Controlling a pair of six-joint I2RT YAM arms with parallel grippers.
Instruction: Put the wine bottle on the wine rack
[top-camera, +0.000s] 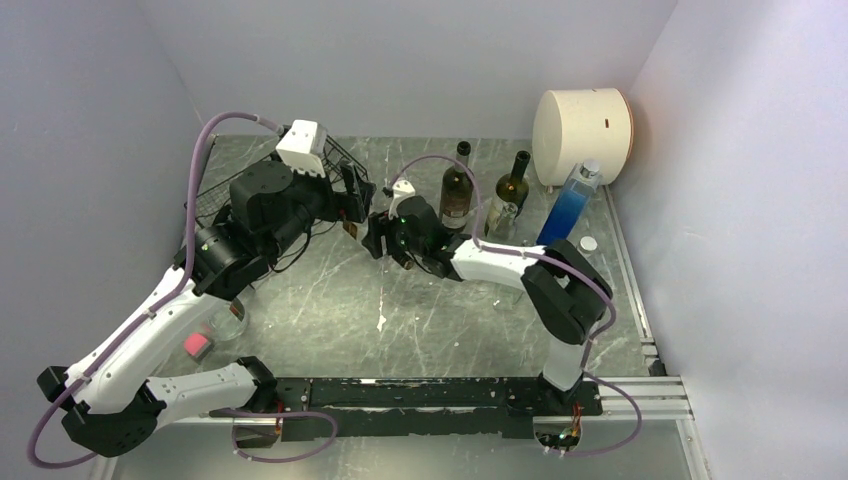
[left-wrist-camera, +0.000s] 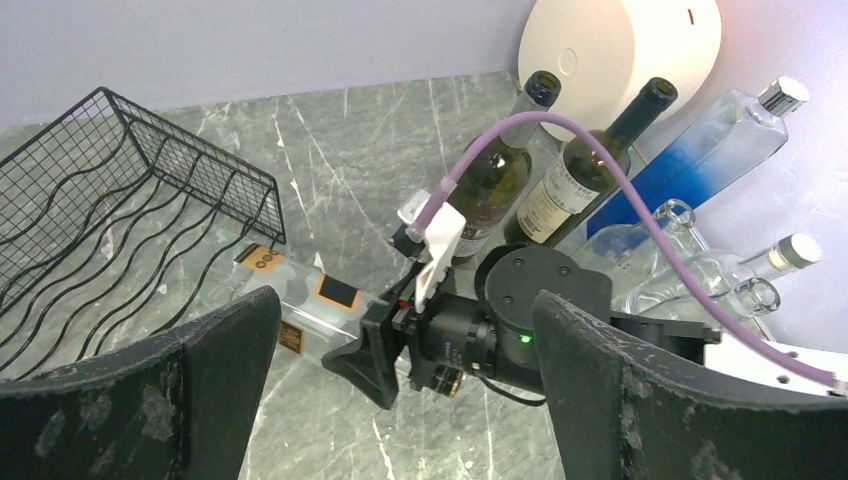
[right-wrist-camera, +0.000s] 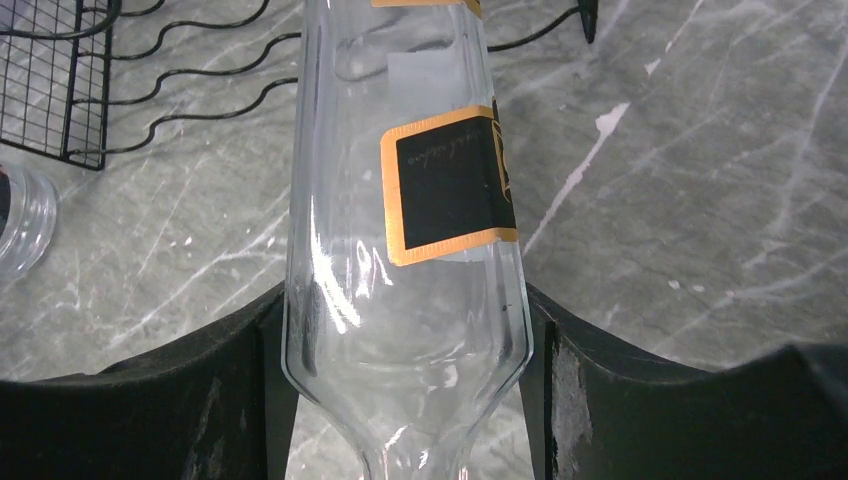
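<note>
Wine bottle (right-wrist-camera: 400, 300) between pinching right jaws, beside wine rack (left-wrist-camera: 130, 190) edge; left jaws wide apart.

Pale walls (top-camera: 420, 60), seemingly marble tabletop (top-camera: 450, 320).

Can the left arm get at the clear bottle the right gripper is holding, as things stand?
Probably yes. The left gripper is open and faces the clear bottle, whose body sticks out past the right gripper; nothing lies between them. The wine rack stands aside.
</note>
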